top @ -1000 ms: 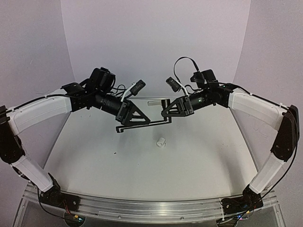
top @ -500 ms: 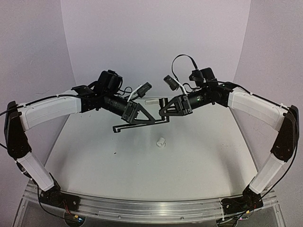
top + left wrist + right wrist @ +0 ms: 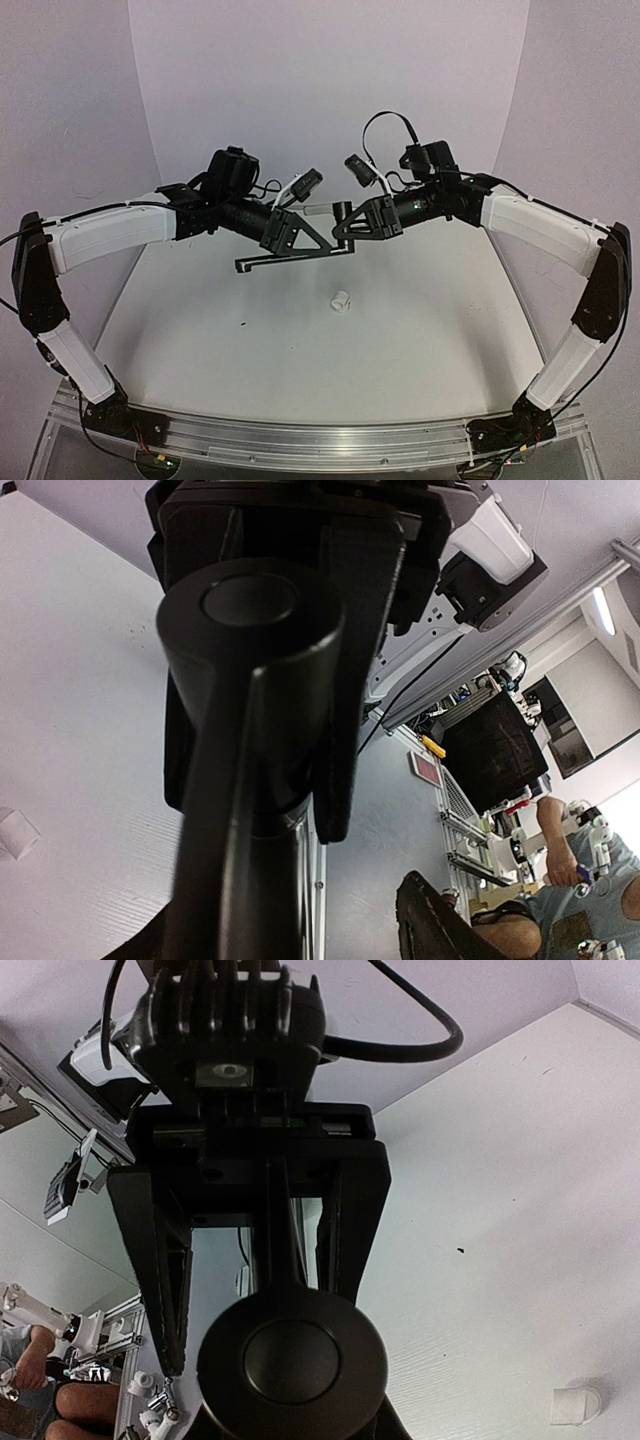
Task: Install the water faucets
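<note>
Black slim pipe (image 3: 258, 264) hangs above the table (image 3: 420, 330), its end clamped by the right gripper (image 3: 345, 232), while the left gripper (image 3: 335, 248) has narrowed its jaws around it; we cannot tell if it grips yet, and we judge the white fitting (image 3: 342, 298) below comes next.

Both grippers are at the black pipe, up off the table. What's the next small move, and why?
Probably close the left gripper onto the black pipe. In the right wrist view its fingers straddle the pipe with a gap showing, so only the right gripper, clamped shut on the pipe, seems to carry it.
</note>
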{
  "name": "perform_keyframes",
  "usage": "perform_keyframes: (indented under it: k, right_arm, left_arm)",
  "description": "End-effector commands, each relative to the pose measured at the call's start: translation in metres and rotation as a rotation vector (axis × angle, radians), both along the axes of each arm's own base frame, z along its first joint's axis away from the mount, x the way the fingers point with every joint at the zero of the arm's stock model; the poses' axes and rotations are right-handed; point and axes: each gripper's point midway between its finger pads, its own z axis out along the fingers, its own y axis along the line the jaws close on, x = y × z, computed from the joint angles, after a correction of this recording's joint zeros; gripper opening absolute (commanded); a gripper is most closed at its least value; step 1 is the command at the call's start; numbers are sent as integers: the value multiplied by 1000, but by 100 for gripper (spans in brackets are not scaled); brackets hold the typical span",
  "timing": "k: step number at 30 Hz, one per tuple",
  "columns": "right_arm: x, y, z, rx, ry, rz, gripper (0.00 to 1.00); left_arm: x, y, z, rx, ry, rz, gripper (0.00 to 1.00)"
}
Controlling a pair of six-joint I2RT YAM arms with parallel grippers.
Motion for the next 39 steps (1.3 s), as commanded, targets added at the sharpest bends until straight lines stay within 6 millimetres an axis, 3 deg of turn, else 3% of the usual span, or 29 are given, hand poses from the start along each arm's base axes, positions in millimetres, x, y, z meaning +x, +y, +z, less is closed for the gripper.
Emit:
perform_keyframes:
  k: [1,8,20,33,39]
  right_arm:
    - [-7,-1,59,144,-147,25,0]
    - [-6,-1,59,141,-150,16,0]
    - [-11,-4,64,148,-152,21,0]
    - [-18,-3,64,163,-126,70,0]
    - [-18,-2,63,162,-125,70,0]
  left_arm:
    - [-3,-2,-4,-4,14,-24,57]
    - [-7,5,-2,-10,-2,-9,51]
    - [-6,21,-3,24,-58,41,55]
    - [-1,14,-7,64,-82,-6,58]
    - [-1,10,-8,56,-77,-24,54]
